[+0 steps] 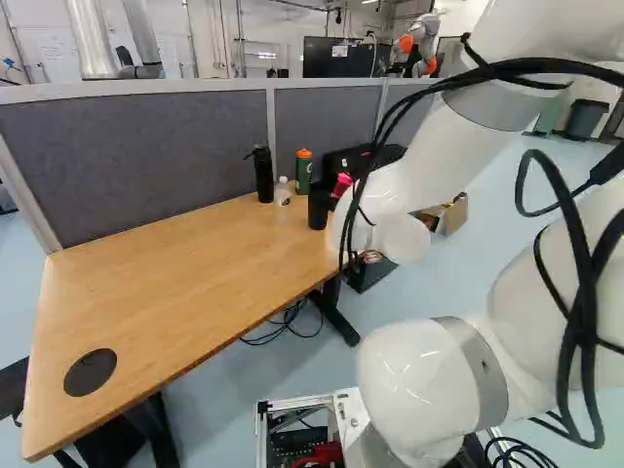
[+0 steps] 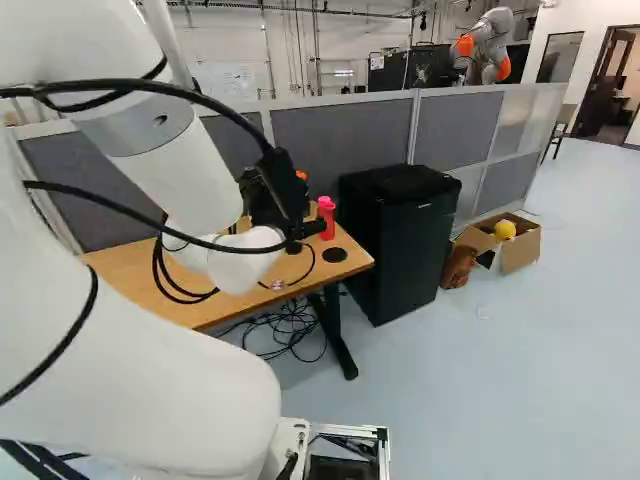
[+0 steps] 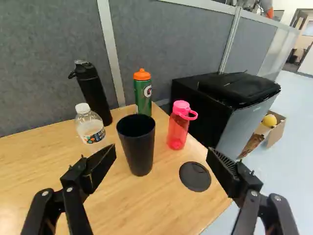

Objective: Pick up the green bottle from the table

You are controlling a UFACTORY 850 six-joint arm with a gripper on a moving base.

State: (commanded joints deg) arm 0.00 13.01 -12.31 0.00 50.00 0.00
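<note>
You are seeing a round, pale emblem (image 3: pixel 147 91) on the green bottle (image 3: pixel 140 104), which is wearing an orange cap (image 3: pixel 142 75). It is standing upright, long axis vertical, behind the black cup (image 3: pixel 138 154) on the counter (image 3: pixel 146 210). Your pincer (image 2: pixel 305 225) is spreading wide.

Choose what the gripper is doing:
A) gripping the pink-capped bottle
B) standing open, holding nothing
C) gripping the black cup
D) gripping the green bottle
B: the fingers of the gripper stand wide apart with nothing clamped between them, and the green bottle stands beyond the black cup.
</note>
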